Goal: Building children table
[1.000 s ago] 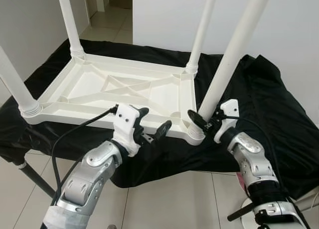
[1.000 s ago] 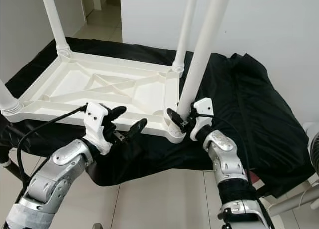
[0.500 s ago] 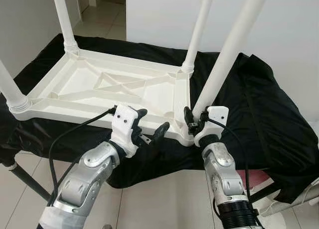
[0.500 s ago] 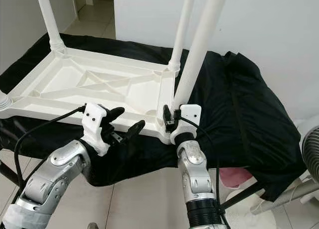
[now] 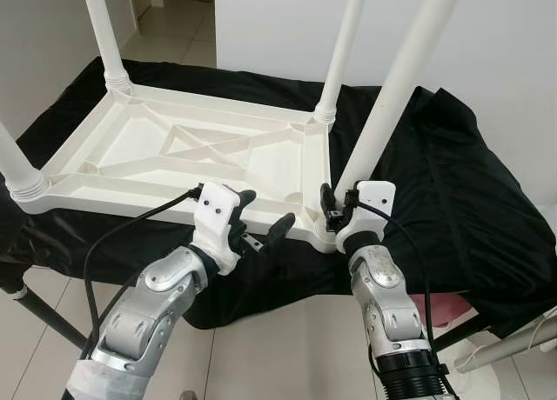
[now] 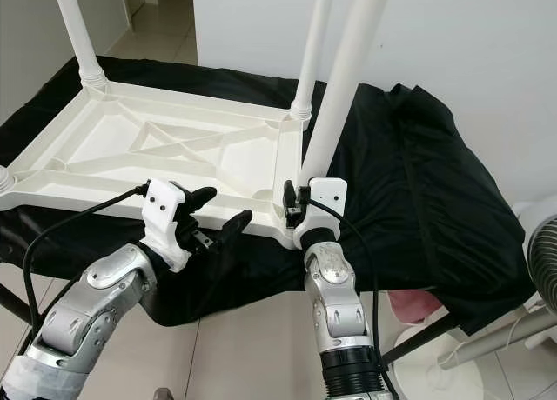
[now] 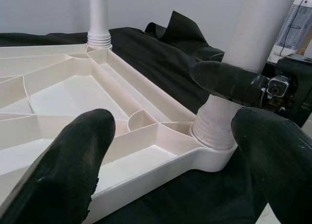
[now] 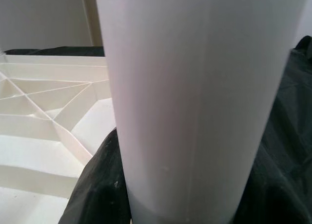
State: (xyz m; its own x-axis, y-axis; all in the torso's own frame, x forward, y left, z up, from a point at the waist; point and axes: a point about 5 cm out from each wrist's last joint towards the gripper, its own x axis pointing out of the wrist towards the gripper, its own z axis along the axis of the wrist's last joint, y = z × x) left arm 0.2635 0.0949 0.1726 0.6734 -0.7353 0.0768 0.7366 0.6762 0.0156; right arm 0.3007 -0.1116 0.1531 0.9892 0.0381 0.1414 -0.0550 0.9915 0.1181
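Observation:
A white plastic children's table (image 5: 148, 156) lies upside down on a black cloth, with its legs pointing up. My right gripper (image 5: 339, 206) is at the near right corner, shut round the foot of the near right leg (image 5: 392, 87), just above its threaded socket (image 7: 214, 126). In the right wrist view the leg (image 8: 195, 102) stands close between the dark fingers (image 8: 97, 185). My left gripper (image 5: 266, 210) hovers open by the table's front edge, left of that corner, with nothing between its fingers (image 7: 63, 170).
The black cloth (image 5: 452, 183) covers a low stand and hangs over its front edge. A white wall rises behind, and a doorway opens at the far left. A fan (image 6: 541, 261) stands at the right, with tiled floor (image 5: 287, 348) below.
My right arm has swung in from the right to stand under the corner, and its gripper has turned and closed round the leg's foot. The left gripper holds still. The camera has shifted slightly.

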